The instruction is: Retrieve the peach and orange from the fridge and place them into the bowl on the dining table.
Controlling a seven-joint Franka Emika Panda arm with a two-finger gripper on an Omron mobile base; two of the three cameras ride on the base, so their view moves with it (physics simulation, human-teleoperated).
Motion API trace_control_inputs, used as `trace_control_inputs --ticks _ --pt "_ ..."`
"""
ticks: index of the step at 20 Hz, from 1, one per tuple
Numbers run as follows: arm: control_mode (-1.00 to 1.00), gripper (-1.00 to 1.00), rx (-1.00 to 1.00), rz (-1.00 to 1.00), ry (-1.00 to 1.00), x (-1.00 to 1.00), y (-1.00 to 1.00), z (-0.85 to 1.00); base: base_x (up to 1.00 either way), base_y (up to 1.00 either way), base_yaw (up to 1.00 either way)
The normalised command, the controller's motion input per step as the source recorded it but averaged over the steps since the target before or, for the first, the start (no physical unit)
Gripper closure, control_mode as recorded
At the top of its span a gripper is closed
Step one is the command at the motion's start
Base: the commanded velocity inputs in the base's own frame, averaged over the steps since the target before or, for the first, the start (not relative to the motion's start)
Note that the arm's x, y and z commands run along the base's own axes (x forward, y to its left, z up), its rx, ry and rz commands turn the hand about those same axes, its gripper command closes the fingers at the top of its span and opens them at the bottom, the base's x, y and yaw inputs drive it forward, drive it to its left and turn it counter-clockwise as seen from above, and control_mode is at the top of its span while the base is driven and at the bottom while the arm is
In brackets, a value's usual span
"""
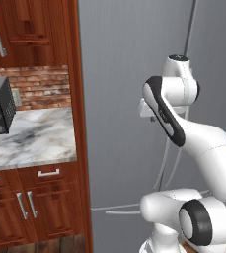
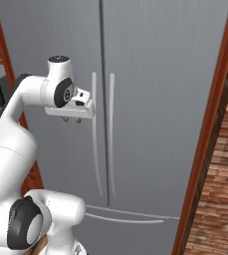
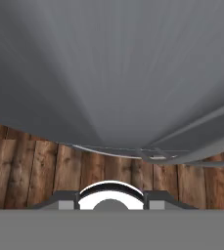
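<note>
I saw the fridge (image 2: 155, 99) standing tall and grey-silver with both upper doors shut, the seam between them running straight down. Two long curved handles (image 2: 101, 134) hung side by side along that seam, and a wide curved handle crossed the drawer below. In the left base view its flat grey front (image 1: 124, 99) stood just beside reddish wood cabinetry.

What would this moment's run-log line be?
stage: approaching fridge | doors: closed | gripper: pointing down beside left door handle, holding nothing | fruit: not retrieved
</note>
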Motion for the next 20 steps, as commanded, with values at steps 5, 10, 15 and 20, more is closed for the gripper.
trace_control_inputs --ticks 5,10,15,20 --pt "-1.00 -1.00 0.00 -0.03 -0.01 -0.36 -0.11 0.00 0.00 0.00 0.00" --pt "-1.00 -1.00 0.01 -0.04 -0.08 -0.60 -0.21 0.00 0.00 0.00 0.00" --pt "-1.00 -1.00 0.00 -0.01 -0.11 -0.50 -0.06 0.00 0.00 0.00 0.00" --pt "-1.00 -1.00 0.00 0.00 -0.11 -0.43 0.00 0.00 0.00 0.00 0.00"
